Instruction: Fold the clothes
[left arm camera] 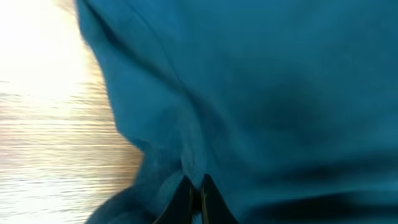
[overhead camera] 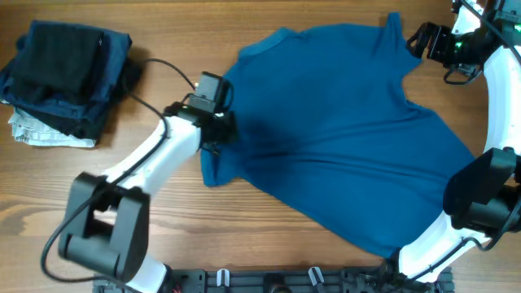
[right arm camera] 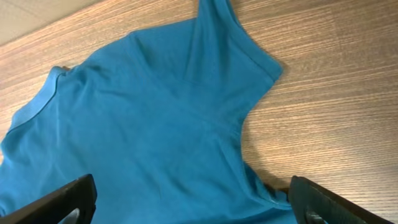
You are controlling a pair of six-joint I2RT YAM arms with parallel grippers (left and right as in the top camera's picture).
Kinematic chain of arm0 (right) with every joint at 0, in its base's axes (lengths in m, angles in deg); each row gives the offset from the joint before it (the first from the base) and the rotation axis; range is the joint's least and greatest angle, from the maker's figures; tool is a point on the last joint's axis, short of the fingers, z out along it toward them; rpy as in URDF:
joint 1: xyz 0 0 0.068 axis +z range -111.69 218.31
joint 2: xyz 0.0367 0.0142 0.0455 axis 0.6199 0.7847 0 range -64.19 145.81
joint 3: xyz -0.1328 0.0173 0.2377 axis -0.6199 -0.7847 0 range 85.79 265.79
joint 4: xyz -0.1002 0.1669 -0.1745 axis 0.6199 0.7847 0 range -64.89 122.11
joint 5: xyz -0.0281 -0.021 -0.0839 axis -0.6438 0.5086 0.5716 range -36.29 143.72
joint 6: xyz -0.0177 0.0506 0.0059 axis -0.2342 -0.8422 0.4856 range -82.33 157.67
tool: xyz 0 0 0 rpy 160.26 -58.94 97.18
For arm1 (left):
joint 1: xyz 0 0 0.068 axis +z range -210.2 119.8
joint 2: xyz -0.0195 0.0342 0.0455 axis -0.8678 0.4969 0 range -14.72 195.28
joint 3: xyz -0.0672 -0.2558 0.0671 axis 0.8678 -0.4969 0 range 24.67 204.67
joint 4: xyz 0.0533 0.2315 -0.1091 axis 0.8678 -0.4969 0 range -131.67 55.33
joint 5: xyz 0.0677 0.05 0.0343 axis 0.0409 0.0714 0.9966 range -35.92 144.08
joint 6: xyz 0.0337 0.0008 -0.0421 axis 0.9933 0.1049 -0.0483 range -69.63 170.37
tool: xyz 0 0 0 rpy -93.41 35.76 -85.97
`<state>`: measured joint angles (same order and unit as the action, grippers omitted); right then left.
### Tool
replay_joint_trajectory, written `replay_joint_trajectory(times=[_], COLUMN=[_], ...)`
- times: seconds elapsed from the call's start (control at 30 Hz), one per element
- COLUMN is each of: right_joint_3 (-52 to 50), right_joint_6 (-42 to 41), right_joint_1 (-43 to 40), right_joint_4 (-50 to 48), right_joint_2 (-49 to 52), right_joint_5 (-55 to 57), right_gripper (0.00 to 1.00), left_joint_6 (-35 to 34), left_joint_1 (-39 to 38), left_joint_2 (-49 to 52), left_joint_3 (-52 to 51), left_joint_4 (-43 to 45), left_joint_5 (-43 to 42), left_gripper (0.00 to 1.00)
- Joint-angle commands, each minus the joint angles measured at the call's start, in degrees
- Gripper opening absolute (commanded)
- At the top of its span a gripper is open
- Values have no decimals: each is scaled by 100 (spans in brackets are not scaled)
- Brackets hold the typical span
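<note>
The desk carries the blue T-shirt, spread nearly flat. A pile of dark folded garments lies loose, in no container, well left of the left end effector, which is clamped on a fold at the shirt's edge, likely to carry it over; the right end effector hangs wide open above a sleeve

Overhead: bright, even, sharp; soft dark shadow on T-shirt near its left edge. Left wrist: too close, all blurred, desk blown out white upper left. Right wrist: clear, light sheen on desk, right claw dim and soft.
</note>
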<state>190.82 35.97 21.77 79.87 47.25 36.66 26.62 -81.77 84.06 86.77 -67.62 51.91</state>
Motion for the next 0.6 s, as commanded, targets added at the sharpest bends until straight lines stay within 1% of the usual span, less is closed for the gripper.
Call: replay_joint_trajectory(times=[0.0,0.03,0.07,0.1,0.13,0.17,0.2,0.27,0.37,0.43,0.57], right_joint_3=[-4,-4,-4,-4,-4,-4,-4,-4,-4,-4,-4], right_joint_6=[7,4,4,4,4,4,4,7,7,4,4], right_joint_1=[-9,-9,-9,-9,-9,-9,-9,-7,-9,-2,-2], right_joint_4=[-13,-15,-15,-13,-13,-15,-15,-13,-15,-13,-15], right_joint_2=[52,52,52,52,52,52,52,52,52,52,52], right_joint_5=[35,35,37,35,35,35,35,35,37,35,37], right_gripper=[100,100,100,100,100,100,100,100,100,100,100], left_joint_6=[-251,-249,-251,-249,-247,-247,-247,-245,-243,-238,-219], left_joint_1=[-404,-535,-588,-675,-726,-750,-756,-734,-621,-476,-20], left_joint_2=[479,529,527,492,470,448,417,278,52,-116,-170], left_joint_3=[26,26,28,50,116,199,267,581,929,990,984], left_joint_4=[153,227,278,326,280,166,42,-428,-879,-1005,-1309], left_joint_5=[87,39,22,11,11,9,11,39,299,494,542], left_gripper=[10,18,18,24,32,37,38,46,50,53,54])
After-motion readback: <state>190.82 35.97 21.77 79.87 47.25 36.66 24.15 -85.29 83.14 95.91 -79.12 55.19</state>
